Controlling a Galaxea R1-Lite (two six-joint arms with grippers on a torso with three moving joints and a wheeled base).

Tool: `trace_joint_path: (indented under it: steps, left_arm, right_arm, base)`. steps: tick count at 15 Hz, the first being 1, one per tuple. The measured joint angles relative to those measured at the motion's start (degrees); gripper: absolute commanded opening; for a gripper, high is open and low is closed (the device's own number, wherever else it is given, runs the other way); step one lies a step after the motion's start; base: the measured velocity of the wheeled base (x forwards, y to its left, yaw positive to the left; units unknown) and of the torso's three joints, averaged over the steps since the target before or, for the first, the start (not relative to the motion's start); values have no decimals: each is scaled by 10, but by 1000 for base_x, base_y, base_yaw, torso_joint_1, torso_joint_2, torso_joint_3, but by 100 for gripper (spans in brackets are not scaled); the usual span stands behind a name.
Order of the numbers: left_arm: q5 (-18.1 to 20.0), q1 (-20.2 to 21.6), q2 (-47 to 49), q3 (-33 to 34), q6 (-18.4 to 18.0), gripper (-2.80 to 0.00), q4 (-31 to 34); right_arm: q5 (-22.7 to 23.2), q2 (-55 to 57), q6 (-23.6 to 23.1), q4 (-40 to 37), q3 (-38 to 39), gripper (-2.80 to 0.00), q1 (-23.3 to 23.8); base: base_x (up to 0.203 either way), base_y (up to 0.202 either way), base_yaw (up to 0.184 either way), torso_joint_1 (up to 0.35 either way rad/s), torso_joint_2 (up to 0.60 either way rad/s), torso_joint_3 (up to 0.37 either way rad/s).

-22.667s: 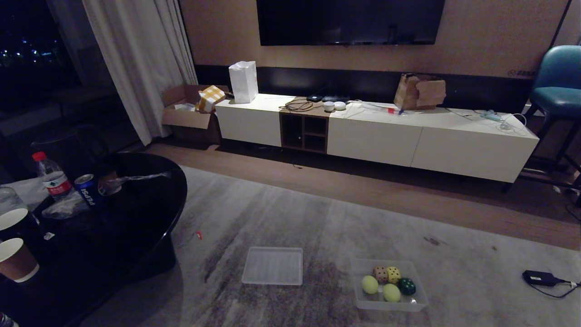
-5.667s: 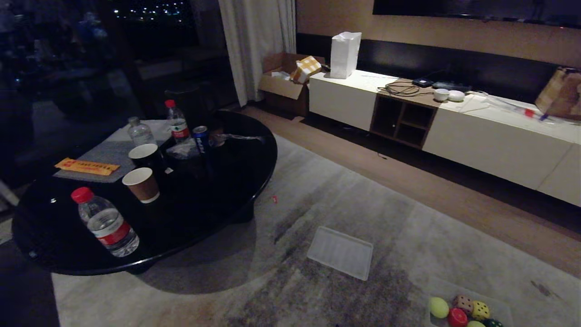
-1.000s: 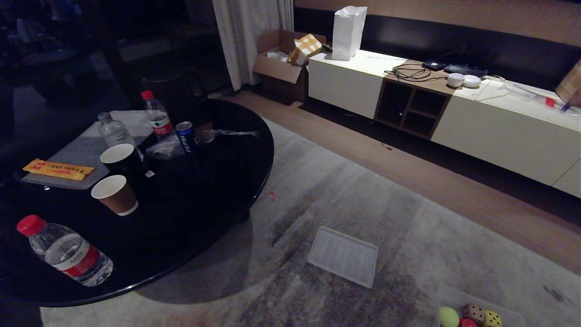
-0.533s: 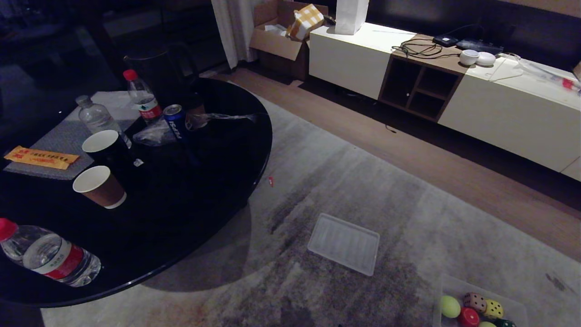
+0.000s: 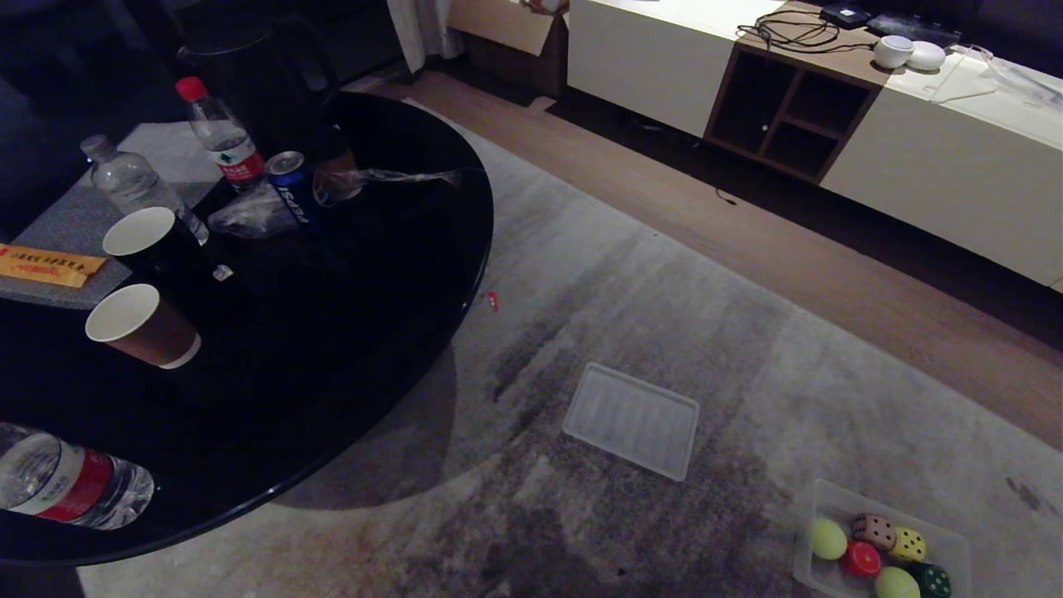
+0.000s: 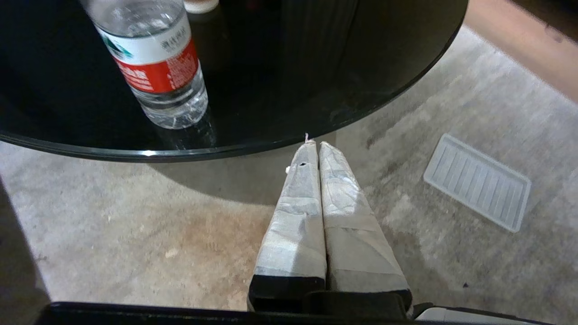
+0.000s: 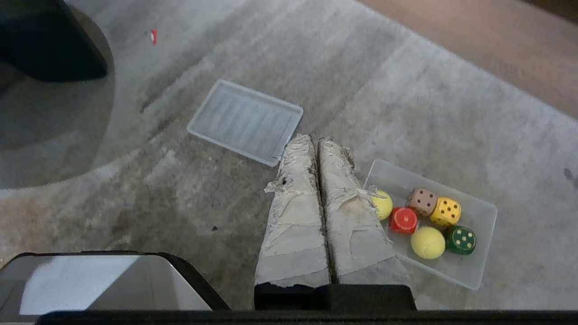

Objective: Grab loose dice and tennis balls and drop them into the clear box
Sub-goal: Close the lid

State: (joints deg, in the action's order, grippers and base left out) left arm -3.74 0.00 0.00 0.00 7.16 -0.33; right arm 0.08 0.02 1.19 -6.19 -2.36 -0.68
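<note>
The clear box (image 5: 955, 544) sits on the rug at the near right, with its ribbed lid (image 5: 633, 420) lying flat to its left. Inside lie two tennis balls (image 5: 827, 538) (image 5: 896, 583) and several dice: red (image 5: 862, 559), tan (image 5: 872, 529), yellow (image 5: 908, 544) and dark green (image 5: 933, 579). The right wrist view shows the same box (image 7: 484, 257) and lid (image 7: 246, 121) beyond my right gripper (image 7: 314, 137), which is shut and empty. My left gripper (image 6: 314, 143) is also shut and empty, above the rug by the table edge. Neither arm shows in the head view.
A round black table (image 5: 374, 332) fills the left, carrying water bottles (image 6: 153, 67), paper cups (image 5: 141, 324) and a can (image 5: 291, 191). A low white cabinet (image 5: 913, 166) runs along the far wall. A small red scrap (image 5: 492, 301) lies on the rug.
The head view has tipped downward, so the whole scene slid up and more of the clear box now shows. The things themselves have not moved over the last second.
</note>
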Motion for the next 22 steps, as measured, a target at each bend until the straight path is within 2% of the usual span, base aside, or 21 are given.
trace_joint_path:
  steps: [22]
  left_arm:
    - [0,0,0,0,0,-280,0]
  right_arm:
    - [0,1,0,0,0,-280,0]
  base:
    - [0,0,0,3,4,-197]
